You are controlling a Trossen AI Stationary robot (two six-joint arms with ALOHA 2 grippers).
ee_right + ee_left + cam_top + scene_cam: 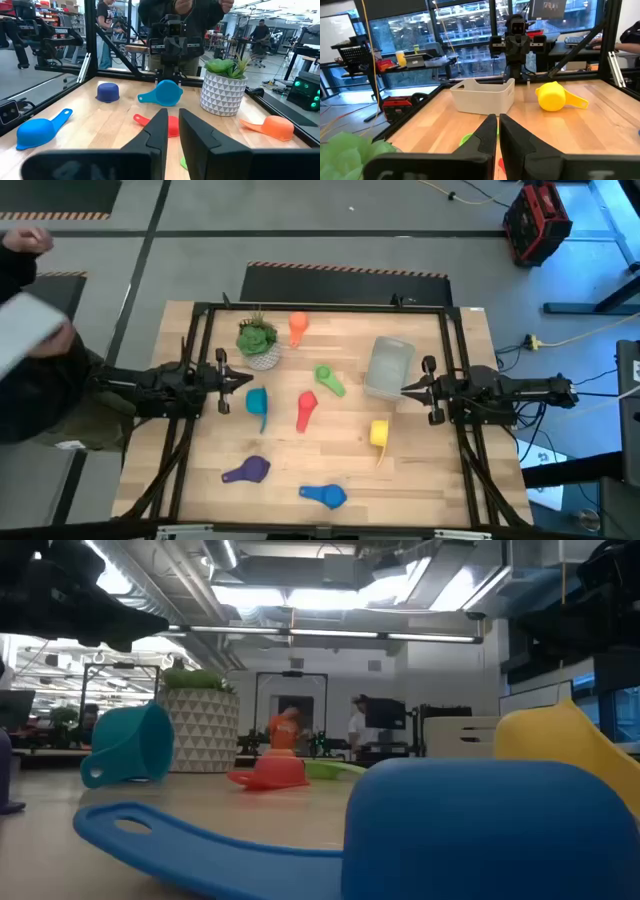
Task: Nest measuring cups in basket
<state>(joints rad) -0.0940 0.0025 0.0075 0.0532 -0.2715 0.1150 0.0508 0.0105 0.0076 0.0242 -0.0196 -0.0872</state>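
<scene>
Seven measuring cups [306, 409] scattered loose across the table [440, 480], none inside the basket [389, 366] at right; left gripper [246, 381] closed and right gripper [407, 389] slightly open, both empty, at opposite edges.

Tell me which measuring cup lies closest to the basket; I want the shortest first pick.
The green cup, just left of the basket in the high view. The yellow cup comes second; every other cup lies farther off.

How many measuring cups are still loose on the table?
7, none in the basket: orange by the plant, green beside the basket, teal, red mid-table, yellow, purple, blue along the front edge.
</scene>
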